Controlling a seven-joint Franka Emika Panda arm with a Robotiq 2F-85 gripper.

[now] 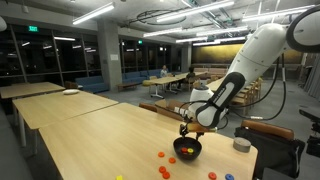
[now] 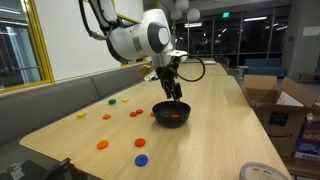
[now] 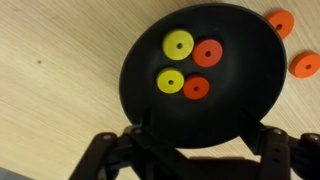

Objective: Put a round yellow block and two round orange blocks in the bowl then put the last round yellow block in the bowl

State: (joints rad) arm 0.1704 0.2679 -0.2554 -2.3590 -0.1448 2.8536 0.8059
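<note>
Four blocks (image 3: 178,44) in bowl (image 3: 135,72), hand (image 2: 177,93) above

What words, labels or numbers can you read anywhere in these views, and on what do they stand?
No text is readable in any view.
Small green lit sign in an exterior view: too small and blurred to read.
Cardboard boxes: any print on them is too blurred to read.
Bowl, round yellow blocks and round orange blocks in the wrist view: no markings show.

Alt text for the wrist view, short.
A black bowl on a wooden table holds two round yellow blocks and two round orange blocks, seen from above. The open, empty gripper frames the bottom edge; two more orange pieces lie on the table outside, upper right.
</note>
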